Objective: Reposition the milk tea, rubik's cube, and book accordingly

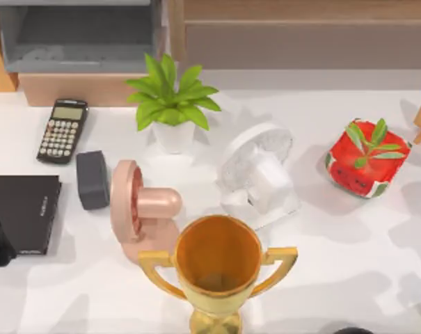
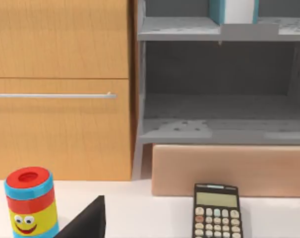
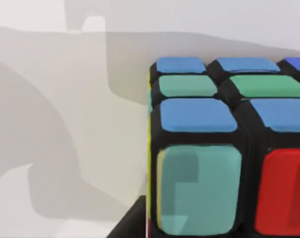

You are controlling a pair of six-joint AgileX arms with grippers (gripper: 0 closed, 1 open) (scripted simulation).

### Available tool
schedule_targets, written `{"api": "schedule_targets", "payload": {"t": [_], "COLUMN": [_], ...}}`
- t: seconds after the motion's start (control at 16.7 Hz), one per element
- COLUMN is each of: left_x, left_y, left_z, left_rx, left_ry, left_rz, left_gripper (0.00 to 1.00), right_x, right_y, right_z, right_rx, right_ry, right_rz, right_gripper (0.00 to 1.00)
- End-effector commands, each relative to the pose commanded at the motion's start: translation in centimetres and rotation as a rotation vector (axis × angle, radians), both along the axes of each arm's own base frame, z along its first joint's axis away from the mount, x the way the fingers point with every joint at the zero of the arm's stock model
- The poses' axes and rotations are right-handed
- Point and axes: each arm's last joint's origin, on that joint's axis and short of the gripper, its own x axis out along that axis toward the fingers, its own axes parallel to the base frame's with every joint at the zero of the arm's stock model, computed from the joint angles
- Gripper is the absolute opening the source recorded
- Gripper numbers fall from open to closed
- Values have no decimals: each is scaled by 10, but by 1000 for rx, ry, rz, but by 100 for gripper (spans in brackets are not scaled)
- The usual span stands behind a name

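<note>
On the white counter (image 1: 349, 257), the right wrist view sits hard up against the rubik's cube (image 3: 224, 148), so the right arm looks nearest it. Glossy blue, green and red stickers on black plastic. The book (image 2: 234, 11), teal-covered, stands on the grey shelf (image 2: 219, 30). Whether either claw is open, I cannot tell.

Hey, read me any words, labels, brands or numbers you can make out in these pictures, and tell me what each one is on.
No text can be read.
Calculator: key markings too small to read; display blank.
Flat black slab: small white lettering, too blurred to read.
Striped can: a smiley face, no words.
Rubik's cube: plain coloured stickers.
</note>
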Motion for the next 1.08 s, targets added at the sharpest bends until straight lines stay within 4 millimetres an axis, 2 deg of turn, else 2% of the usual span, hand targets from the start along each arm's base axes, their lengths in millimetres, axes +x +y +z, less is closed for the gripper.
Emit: {"api": "schedule_targets", "payload": {"t": [0.42, 0.72, 0.9, 1.08], "left_x": [0, 0, 0, 0], "left_y": [0, 0, 0, 0], "left_z": [0, 0, 0, 0], "left_rx": [0, 0, 0, 0], "left_ry": [0, 0, 0, 0], "left_rz": [0, 0, 0, 0], "left_gripper": [100, 100, 100, 100], "right_x": [0, 0, 18, 55], "right_y": [0, 0, 2, 10], "right_z": [29, 28, 39, 62], "right_rx": [0, -1, -29, -62], "right_ry": [1, 3, -98, -322], "right_rz": [-1, -2, -15, -48], "right_gripper": [0, 0, 0, 0]}}
